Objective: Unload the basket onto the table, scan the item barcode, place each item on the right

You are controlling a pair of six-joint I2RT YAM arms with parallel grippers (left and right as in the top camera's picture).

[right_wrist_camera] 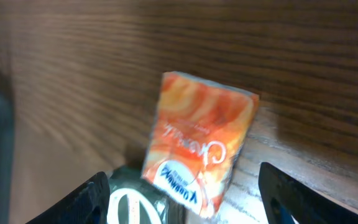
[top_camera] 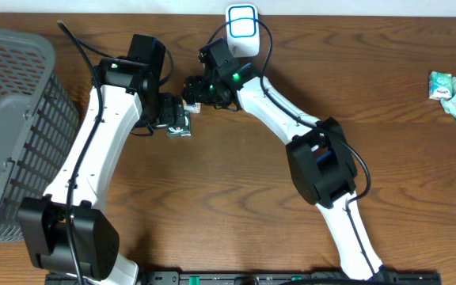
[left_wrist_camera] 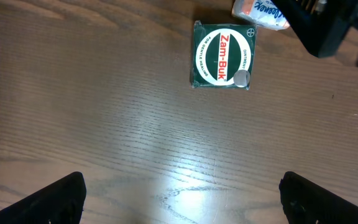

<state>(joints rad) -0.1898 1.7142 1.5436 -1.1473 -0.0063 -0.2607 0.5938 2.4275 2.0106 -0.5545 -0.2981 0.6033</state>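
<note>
A green Zam-Buk box (left_wrist_camera: pixel 222 56) lies flat on the wooden table, label up. An orange snack packet (right_wrist_camera: pixel 201 143) leans with one end on that box (right_wrist_camera: pixel 135 208). My right gripper (right_wrist_camera: pixel 188 205) hangs open over them; its fingers stand either side of the packet without touching it. My left gripper (left_wrist_camera: pixel 182 199) is wide open over bare wood, a little short of the box, with nothing between its fingers. In the overhead view both grippers meet near the box (top_camera: pixel 179 127). The white scanner with a blue ring (top_camera: pixel 242 21) sits at the table's far edge. No barcode shows.
A grey mesh basket (top_camera: pixel 6 119) fills the left side of the table. Several green and pale packets (top_camera: pixel 454 91) lie at the far right edge. The right arm's black wrist (left_wrist_camera: pixel 328 25) juts in beside the packet in the left wrist view.
</note>
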